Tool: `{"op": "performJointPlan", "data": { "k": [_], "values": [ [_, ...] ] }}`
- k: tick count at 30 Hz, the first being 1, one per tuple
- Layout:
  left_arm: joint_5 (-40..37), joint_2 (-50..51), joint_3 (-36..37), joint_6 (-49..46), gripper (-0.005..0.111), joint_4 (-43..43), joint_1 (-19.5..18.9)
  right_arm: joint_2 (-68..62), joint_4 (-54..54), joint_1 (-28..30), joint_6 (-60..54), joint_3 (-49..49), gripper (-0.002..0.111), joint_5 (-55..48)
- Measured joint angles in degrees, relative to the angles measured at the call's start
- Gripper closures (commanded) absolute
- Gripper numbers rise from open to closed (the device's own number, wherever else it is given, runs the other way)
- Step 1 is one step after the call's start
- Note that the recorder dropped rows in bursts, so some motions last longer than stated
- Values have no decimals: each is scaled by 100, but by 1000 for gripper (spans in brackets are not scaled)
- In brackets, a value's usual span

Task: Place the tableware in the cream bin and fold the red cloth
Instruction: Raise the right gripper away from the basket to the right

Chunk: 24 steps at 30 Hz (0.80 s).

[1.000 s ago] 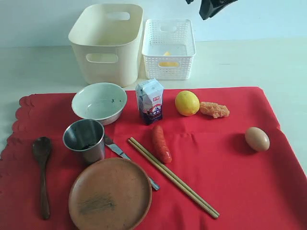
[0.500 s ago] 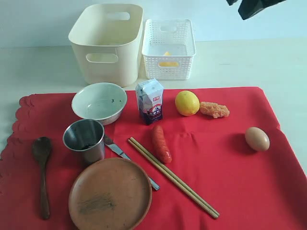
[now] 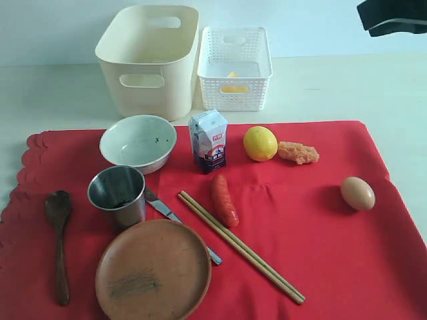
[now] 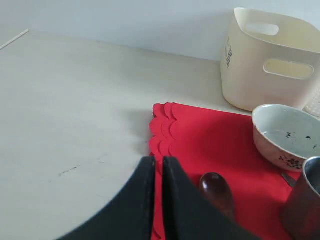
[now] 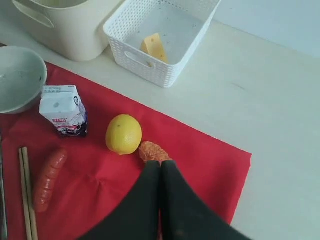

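Exterior view: the red cloth [image 3: 320, 253] lies spread flat on the table [image 3: 53, 93], with its scalloped edge at the left of the view. On the cloth rest the bowl [image 3: 138, 142], steel cup [image 3: 118, 193], brown plate [image 3: 153, 270], wooden spoon [image 3: 59, 240], knife [image 3: 160, 205] and chopsticks [image 3: 240, 247]. All of them are outside the cream bin [image 3: 143, 93], which stands off the cloth, just beside the white basket [image 3: 235, 93]. The milk carton [image 3: 209, 141], lemon [image 3: 260, 143], sausage [image 3: 225, 200] and egg [image 3: 357, 193] also sit on the cloth. A dark part of my right arm [image 3: 393, 17] shows in the top right corner, well apart from all items. Left wrist view: my left gripper [image 4: 158, 159] is drawn together to a thin slit and holds nothing. It hangs over the bare table at the scalloped edge, with the spoon, bowl and cup near. Right wrist view: my right gripper [image 5: 160, 164] is clenched and empty. It hovers above the cloth, high up and well away from the lemon and an orange food piece [image 5: 152, 150].
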State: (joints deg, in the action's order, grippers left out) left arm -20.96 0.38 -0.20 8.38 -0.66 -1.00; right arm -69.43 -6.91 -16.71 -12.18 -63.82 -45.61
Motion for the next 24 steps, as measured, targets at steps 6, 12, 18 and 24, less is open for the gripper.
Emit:
{"op": "performJointPlan", "data": {
  "k": [6,12,18,24],
  "values": [
    [0,0,0,0,99,0,0,28,-241,0,-85,258,108,119],
    [0,0,0,0,99,0,0,-142,-597,0,-128,332,108,227],
    [0,0,0,0,99,0,0,-394,-775,0,-128,332,108,241],
    [0,0,0,0,99,0,0,-700,-929,0,-128,332,108,194]
  ]
}}
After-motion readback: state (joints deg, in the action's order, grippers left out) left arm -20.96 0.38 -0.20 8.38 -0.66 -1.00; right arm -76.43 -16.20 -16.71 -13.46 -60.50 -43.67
